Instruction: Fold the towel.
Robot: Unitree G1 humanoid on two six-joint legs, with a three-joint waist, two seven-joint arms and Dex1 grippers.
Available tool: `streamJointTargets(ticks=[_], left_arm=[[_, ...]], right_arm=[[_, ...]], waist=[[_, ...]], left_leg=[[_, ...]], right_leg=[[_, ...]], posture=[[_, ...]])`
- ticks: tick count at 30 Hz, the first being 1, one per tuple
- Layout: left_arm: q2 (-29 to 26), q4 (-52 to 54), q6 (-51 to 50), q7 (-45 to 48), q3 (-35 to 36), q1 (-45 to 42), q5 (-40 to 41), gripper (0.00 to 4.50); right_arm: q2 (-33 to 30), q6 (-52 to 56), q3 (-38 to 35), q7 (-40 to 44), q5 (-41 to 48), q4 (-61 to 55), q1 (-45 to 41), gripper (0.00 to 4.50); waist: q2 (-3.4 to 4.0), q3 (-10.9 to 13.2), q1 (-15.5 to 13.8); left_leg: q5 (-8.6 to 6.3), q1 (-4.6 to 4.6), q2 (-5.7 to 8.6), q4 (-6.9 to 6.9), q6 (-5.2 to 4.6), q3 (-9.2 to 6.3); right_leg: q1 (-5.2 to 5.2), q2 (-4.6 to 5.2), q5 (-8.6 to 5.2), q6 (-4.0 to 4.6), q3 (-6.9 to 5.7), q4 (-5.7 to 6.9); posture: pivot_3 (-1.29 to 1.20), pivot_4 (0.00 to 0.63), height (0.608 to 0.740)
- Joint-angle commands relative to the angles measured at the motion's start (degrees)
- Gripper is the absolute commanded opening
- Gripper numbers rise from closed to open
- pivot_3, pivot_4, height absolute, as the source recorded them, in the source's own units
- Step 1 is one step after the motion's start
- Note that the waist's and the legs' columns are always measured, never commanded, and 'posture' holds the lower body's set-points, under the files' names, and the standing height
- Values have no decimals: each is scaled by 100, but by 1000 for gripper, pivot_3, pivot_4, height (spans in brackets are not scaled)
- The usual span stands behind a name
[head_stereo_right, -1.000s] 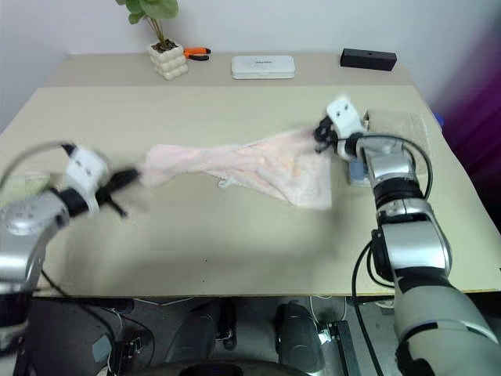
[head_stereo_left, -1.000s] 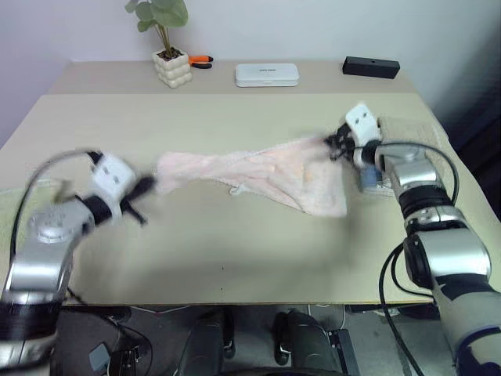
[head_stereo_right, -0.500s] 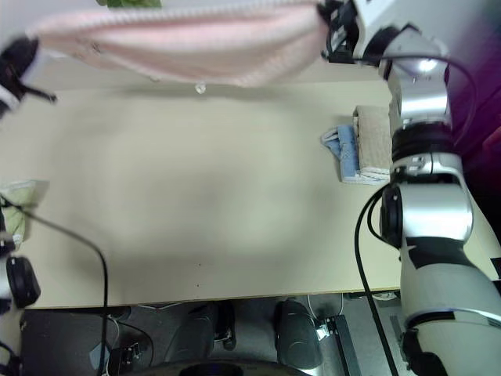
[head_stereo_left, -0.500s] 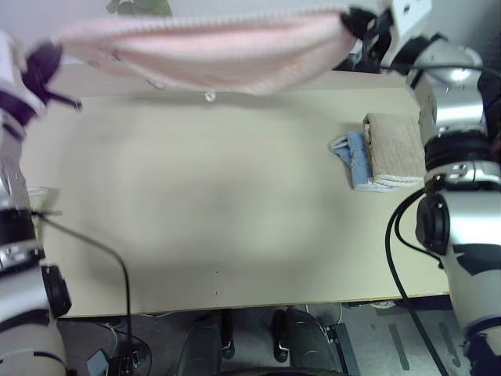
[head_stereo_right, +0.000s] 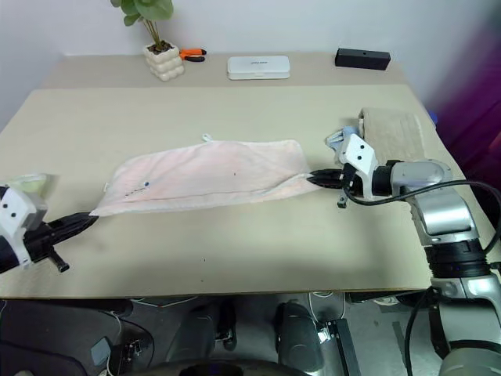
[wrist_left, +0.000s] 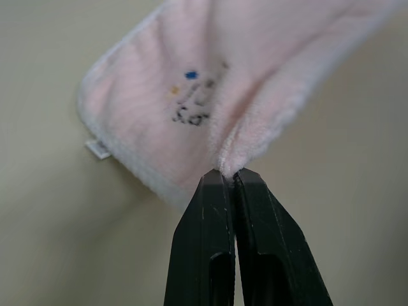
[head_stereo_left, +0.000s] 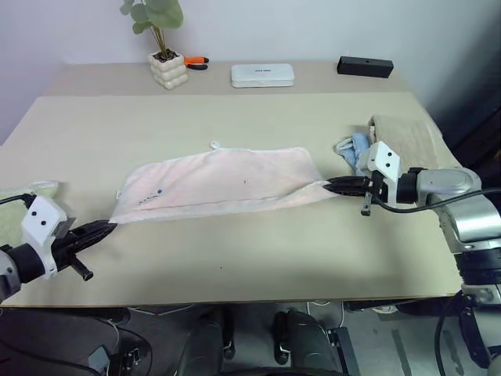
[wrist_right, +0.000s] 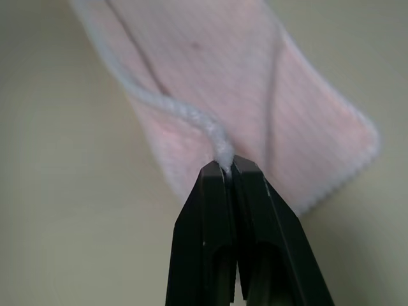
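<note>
Left eye view: the pink towel (head_stereo_left: 223, 182) is seen stretched between the grippers over the middle of the tan table (head_stereo_left: 235, 258), folded lengthwise with the doubled edge along the near side. Its near left corner is pinched by the left gripper (head_stereo_left: 108, 227), low over the table top, and its near right corner is clamped by the right gripper (head_stereo_left: 329, 186). In the left wrist view the two black fingers (wrist_left: 205, 255) are pressed together with a fold of pink cloth nipped at their tips; a small printed mark and a white tag are seen on the cloth beyond. In the right wrist view the fingers (wrist_right: 258, 242) are likewise clenched on the white-edged corner of the towel.

Just beside the right gripper, a stack of other cloths is found: a beige folded towel (head_stereo_left: 403, 137) with a blue cloth (head_stereo_left: 356, 150) poking out at its left side. Both lie close to the pink towel's right end but apart from it. At the left table edge a pale green cloth (head_stereo_left: 16, 211) is glimpsed.

Along the far side, a potted plant (head_stereo_left: 164, 47) in a bumpy white pot, an orange-handled tool (head_stereo_left: 200, 61) beside it, a white flat box (head_stereo_left: 262, 75) and a black box (head_stereo_left: 364, 66) are lined up, well apart from the towel.
</note>
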State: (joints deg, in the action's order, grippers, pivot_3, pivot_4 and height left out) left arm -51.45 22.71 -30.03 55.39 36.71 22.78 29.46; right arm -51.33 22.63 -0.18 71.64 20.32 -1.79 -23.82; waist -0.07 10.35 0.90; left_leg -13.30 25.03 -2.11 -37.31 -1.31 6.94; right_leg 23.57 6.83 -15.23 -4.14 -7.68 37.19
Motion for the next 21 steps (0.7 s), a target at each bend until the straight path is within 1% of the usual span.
streamJointTargets(ticks=[1, 5, 8, 14, 15, 18, 21], left_arm=[[-52, 199, -366, 199, 404, 317, 210, 0], [-137, 89, -471, 162, 451, 145, 239, 0], [-193, -51, -408, 171, 375, 0, 131, 0], [-117, -618, -64, -208, -10, -832, -149, 0], [-134, -841, 51, -285, -170, -1043, -274, 0], [-177, -1506, 412, -428, -701, -1662, -646, 0], [-143, -1961, 682, -443, -1071, -2120, -840, 0]], right_arm=[[-313, 317, -343, 285, 391, -359, 280, 27], [-139, 238, -362, -88, 283, -53, -34, 27], [-113, 129, -313, -154, 211, 96, -152, 27], [181, -252, -159, -536, -118, 660, -579, 27], [291, -420, -66, -686, -304, 951, -764, 27], [610, -898, 213, -990, -810, 1822, -1286, 27], [825, -1145, 322, -1105, -1018, 2362, -1604, 27]], waist=[[-1, 0, -8], [0, 0, 4], [-1, 0, -9], [-2, 0, -13], [-2, 0, -12], [-2, 0, 11], [-2, 0, 14]], left_leg=[[-3, -1, 0, 0, -5, 1], [-1, -1, -6, -1, -2, 2], [0, 0, -6, -2, -1, 6], [4, 1, -2, 0, 3, 20], [15, 2, -2, 0, 22, 22], [19, -1, -2, 0, 25, 30], [20, -2, -3, 3, 27, 41]], right_leg=[[-2, 0, 0, 0, 0, 0], [1, -4, 0, 1, -1, 1], [2, -5, 0, 1, 0, 1], [2, -6, 1, -1, 1, 1], [3, -5, 1, -2, 1, 0], [7, -9, 2, -2, 6, 5], [12, -10, 2, -3, 16, 9]], posture=[[0, 150, 740], [0, 150, 740], [0, 150, 740], [0, 150, 740], [0, 150, 740], [0, 150, 740], [0, 150, 740]])
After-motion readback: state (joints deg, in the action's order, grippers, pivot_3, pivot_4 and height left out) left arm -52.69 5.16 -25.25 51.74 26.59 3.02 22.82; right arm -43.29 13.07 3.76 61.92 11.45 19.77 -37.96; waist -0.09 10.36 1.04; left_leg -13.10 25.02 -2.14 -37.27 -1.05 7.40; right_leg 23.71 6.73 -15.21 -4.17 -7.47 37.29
